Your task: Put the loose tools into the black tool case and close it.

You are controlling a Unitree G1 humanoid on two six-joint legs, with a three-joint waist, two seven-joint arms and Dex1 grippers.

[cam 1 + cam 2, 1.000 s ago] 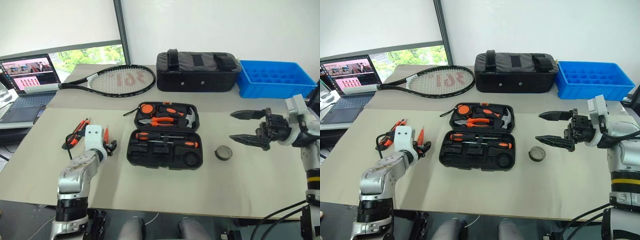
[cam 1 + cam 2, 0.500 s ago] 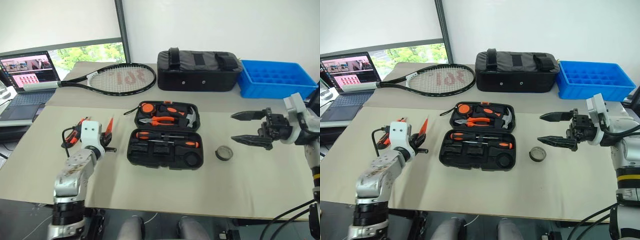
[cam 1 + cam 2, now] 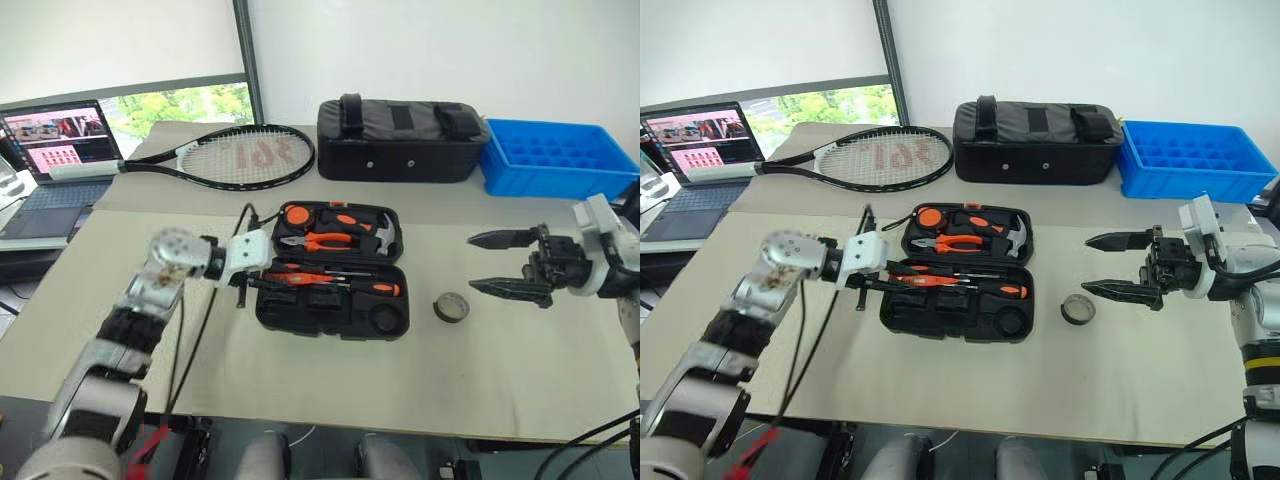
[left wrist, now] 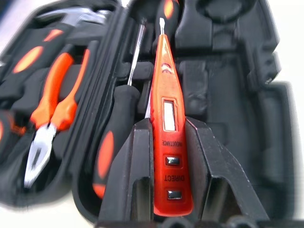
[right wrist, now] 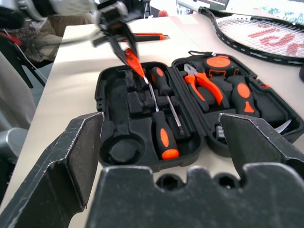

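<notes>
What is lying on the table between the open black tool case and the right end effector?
A small grey-black tape roll lies there, flat on the table, between the tool case and the right end effector, as the left eye view shows.

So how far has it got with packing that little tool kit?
Partly done. The open black tool case already holds pliers, a hammer and two screwdrivers. In hand: the left gripper is shut on the small orange voltage tester, held over the case's slots. Left: the tape roll lies on the table near the open right gripper, an orange tool lies to the left of the case, and the lid needs closing.
</notes>
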